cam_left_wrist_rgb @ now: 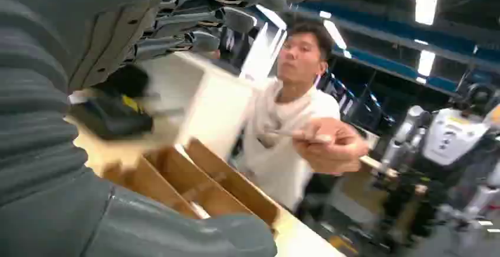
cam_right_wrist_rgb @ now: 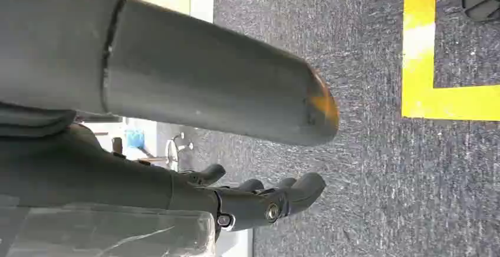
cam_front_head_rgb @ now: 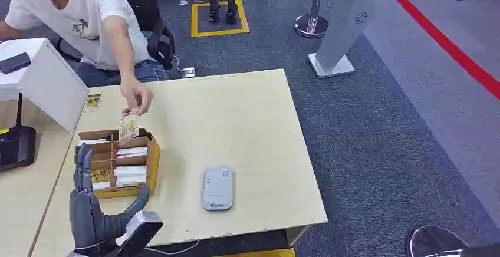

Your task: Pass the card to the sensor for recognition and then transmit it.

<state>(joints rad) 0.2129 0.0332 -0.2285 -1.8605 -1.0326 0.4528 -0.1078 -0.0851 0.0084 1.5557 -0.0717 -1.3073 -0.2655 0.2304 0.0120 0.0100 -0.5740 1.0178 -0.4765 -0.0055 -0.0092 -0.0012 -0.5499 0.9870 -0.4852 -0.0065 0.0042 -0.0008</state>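
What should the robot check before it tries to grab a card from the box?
1. Left hand free and fingers apart: ok, it holds nothing, just short of the wooden card box.
2. Box free of other hands: not ok, a person's hand holds a card over its far end.
3. Cards left in the box: ok, white stacks show in its compartments.
4. Sensor uncovered on the table: ok.
5. Right hand free: ok, it hangs over the carpet, fingers loosely curled, holding nothing.

Even bright indoor light, ceiling strip lamps glaring, left wrist view motion-blurred, soft shadows
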